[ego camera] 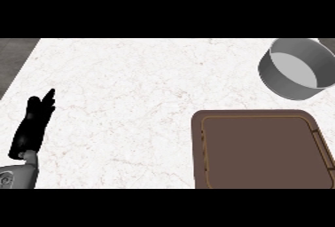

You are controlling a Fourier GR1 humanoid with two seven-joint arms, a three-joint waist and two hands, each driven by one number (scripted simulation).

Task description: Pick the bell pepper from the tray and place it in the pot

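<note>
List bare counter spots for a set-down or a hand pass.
Widest bare stretch: the counter between the left robot hand and the tray. A narrower strip runs between tray and pot. The tray's floor shows nothing on it. Tightest at the right, by the pot and tray.

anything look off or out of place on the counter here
One thing stands out: the brown tray at lower right holds nothing, and no bell pepper shows anywhere in view. The grey pot at upper right also looks empty and sits upright. The left hand rests open at the left edge; the right hand is out of view.
</note>
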